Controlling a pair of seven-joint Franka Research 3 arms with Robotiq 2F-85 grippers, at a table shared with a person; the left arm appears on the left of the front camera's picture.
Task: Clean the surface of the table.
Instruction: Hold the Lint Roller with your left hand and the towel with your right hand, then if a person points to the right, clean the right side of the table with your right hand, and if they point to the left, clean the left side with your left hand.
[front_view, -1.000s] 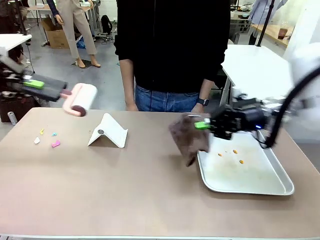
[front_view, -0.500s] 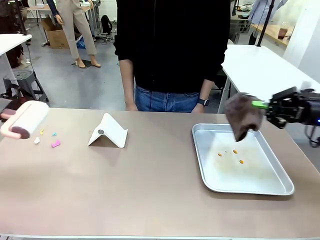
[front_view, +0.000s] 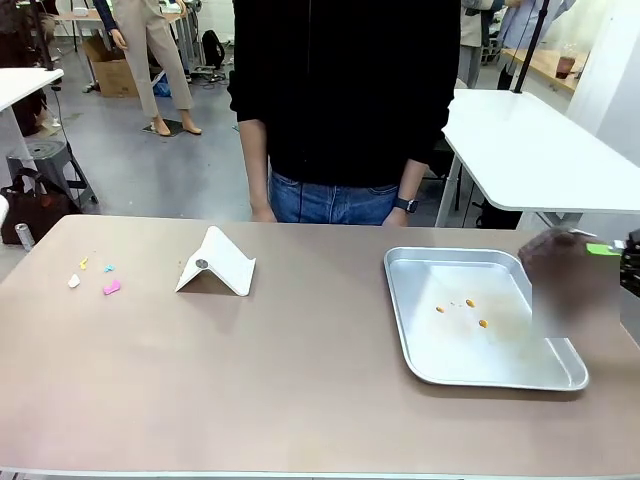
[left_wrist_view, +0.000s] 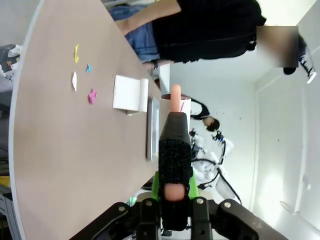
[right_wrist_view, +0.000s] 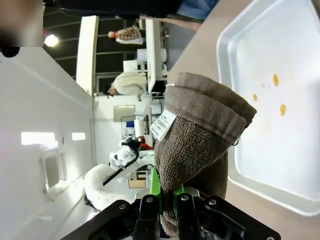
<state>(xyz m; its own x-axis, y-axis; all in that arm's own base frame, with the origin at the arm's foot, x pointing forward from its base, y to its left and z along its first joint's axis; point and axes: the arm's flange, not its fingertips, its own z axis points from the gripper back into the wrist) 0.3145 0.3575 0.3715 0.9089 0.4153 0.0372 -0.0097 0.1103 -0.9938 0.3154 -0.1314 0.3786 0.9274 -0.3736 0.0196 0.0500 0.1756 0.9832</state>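
Scraps (front_view: 111, 288), stand (front_view: 216, 263), tray (front_view: 392, 290) on table (front_view: 250, 385)

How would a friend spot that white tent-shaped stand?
Start at the big tan table. Left of the metal tray, before the person, sits the white stand. It is folded like a tent, far bigger than the coloured scraps beside it.

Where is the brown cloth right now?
The cloth hangs at the table's right edge in the front view, beside the metal tray's right rim, pinched in the right gripper.
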